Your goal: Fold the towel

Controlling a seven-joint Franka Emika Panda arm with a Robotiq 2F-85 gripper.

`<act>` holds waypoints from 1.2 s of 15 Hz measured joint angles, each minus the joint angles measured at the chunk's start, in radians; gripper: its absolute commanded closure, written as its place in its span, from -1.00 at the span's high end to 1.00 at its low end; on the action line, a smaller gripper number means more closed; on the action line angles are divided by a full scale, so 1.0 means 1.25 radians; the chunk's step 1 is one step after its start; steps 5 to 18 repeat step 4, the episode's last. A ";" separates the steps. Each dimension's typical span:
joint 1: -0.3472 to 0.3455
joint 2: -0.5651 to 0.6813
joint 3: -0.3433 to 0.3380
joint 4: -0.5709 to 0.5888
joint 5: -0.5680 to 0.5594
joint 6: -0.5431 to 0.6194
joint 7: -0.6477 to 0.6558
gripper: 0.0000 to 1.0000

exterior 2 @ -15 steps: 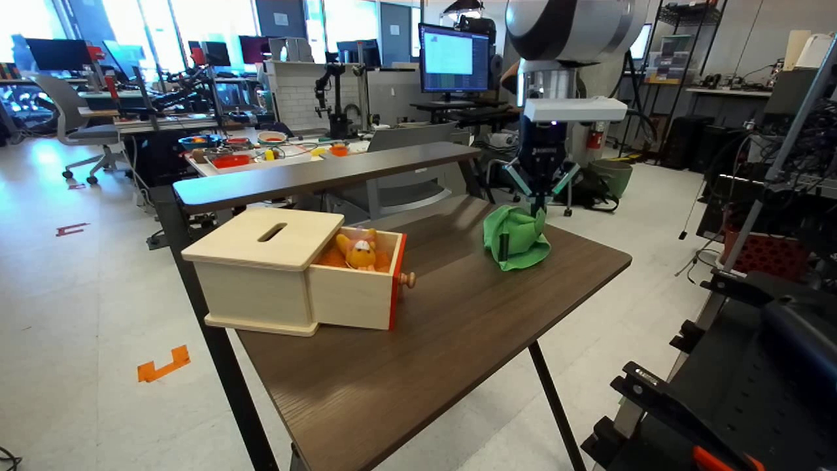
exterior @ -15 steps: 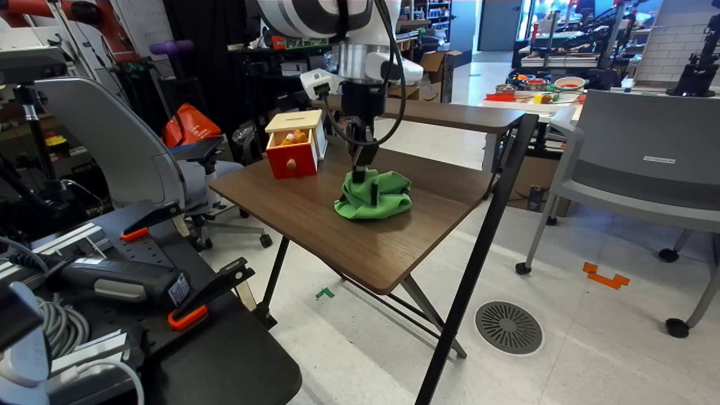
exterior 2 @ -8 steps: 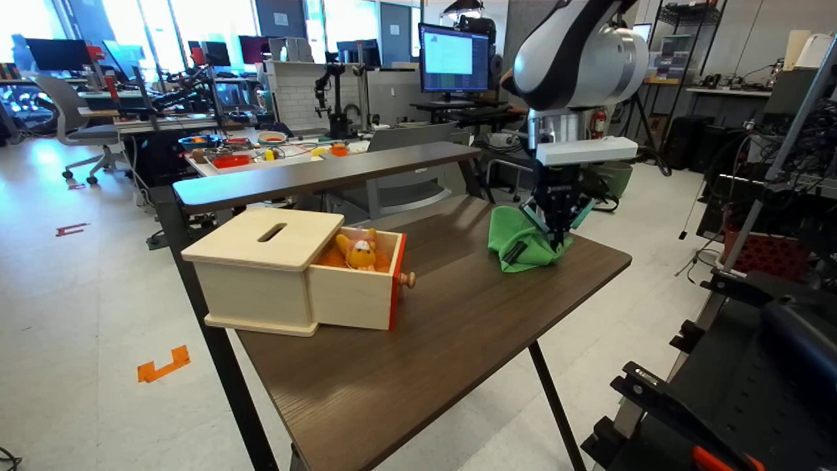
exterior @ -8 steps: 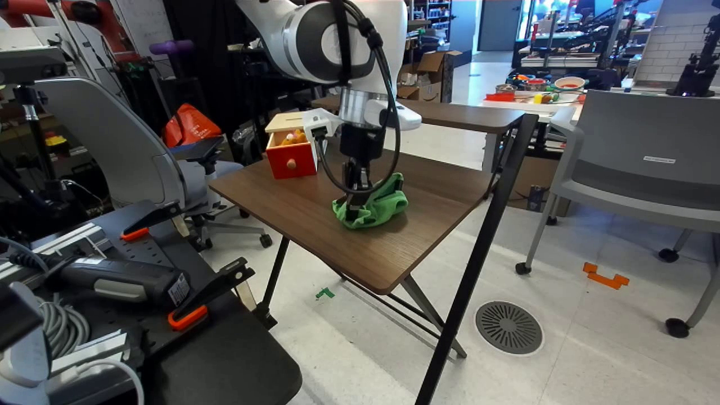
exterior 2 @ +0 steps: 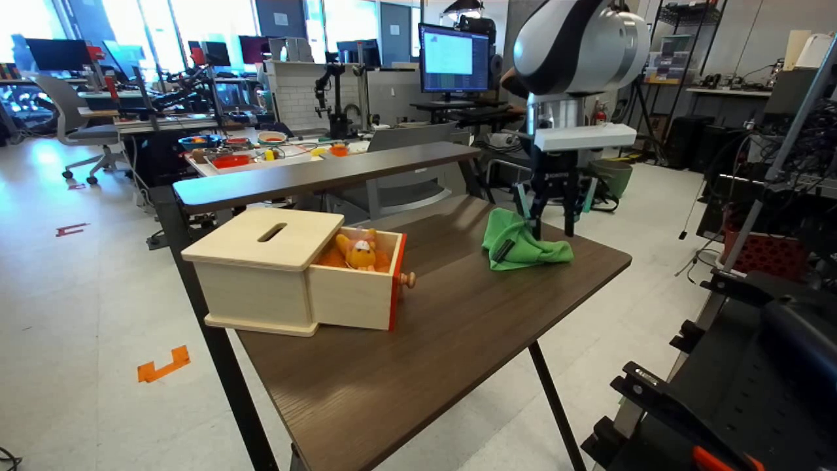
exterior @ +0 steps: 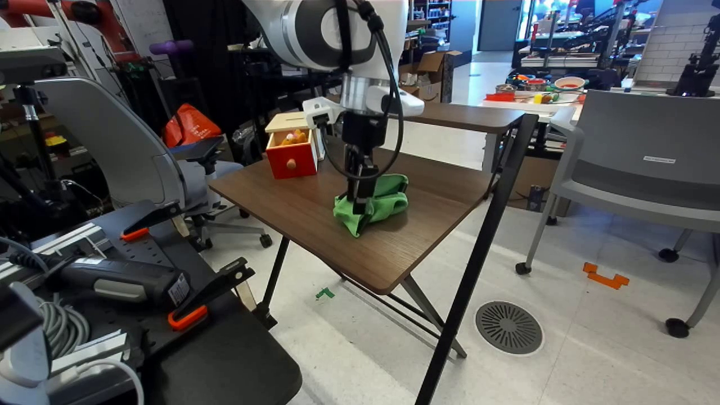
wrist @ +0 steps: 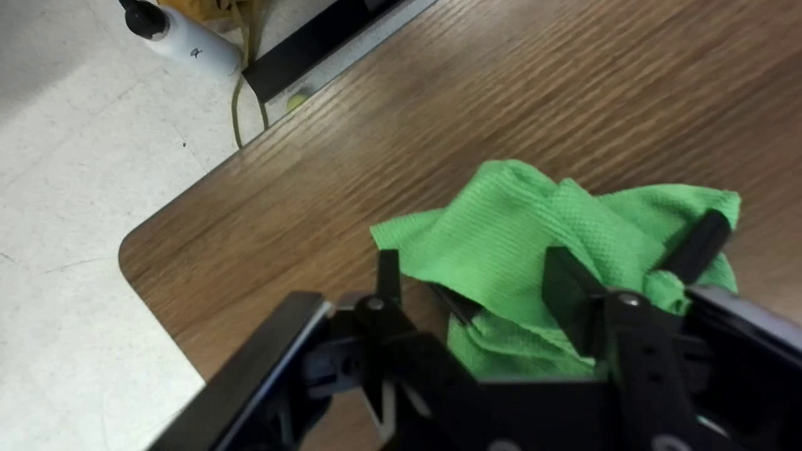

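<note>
One pale wooden box point(exterior 2: 255, 291) with a slotted lid point(exterior 2: 239, 245) stands on the brown wood-grain table point(exterior 2: 392, 379); its red-fronted drawer point(exterior 2: 350, 297) is open in both exterior views and holds a small orange toy figure point(exterior 2: 361, 254). Compared with half a second ago, your black two-fingered gripper point(exterior 2: 553, 229) sits higher, and its fingers point(exterior 2: 570, 219), then close together at the crumpled green cloth towel point(exterior 2: 533, 252), are spread well apart with nothing in their hold. Near a corner of the table, the towel lies below them, one end spread flatter than before; whether a fingertip touches it cannot be told. Your wrist view alone shows a white bottle point(wrist: 197, 50) with a black cap point(wrist: 147, 20) beyond the table's edge, contents hidden; box, drawer and round wooden knob point(exterior: 291, 163) appear only in the exterior views.
</note>
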 measured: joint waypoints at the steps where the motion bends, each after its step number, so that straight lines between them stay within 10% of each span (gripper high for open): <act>1: 0.000 -0.020 0.000 -0.004 0.000 -0.004 -0.004 1.00; 3: 0.000 -0.069 0.000 -0.019 0.000 -0.012 -0.018 0.78; 18: -0.001 -0.093 0.000 -0.030 -0.001 -0.025 -0.037 0.96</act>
